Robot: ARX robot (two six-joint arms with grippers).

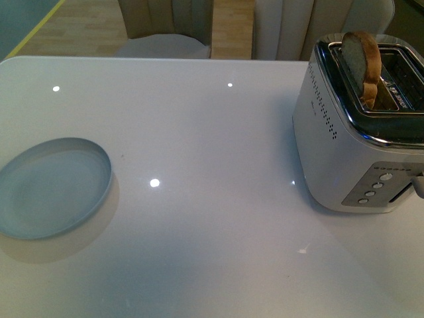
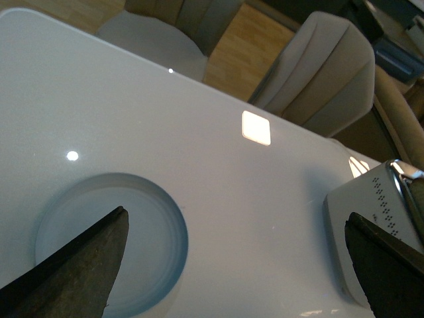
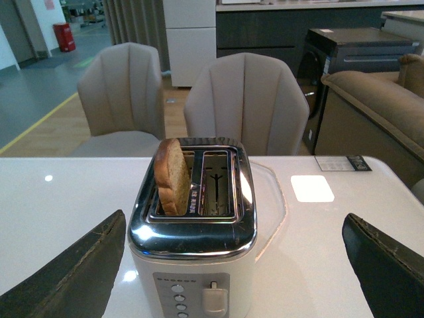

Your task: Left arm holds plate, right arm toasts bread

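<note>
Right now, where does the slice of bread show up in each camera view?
Front view: the bread stands in a slot of the toaster, upper right of the picture.
Left wrist view: the bread is not visible; only a corner of the toaster shows.
Right wrist view: the bread stands in the toaster's slot, centre of the picture.
Shared landmark: the toaster.

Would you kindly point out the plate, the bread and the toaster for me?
plate [image 1: 50, 189], front view, bare middle.
bread [image 1: 360, 61], front view, cut face.
toaster [image 3: 192, 265], right wrist view, white front panel.
</note>
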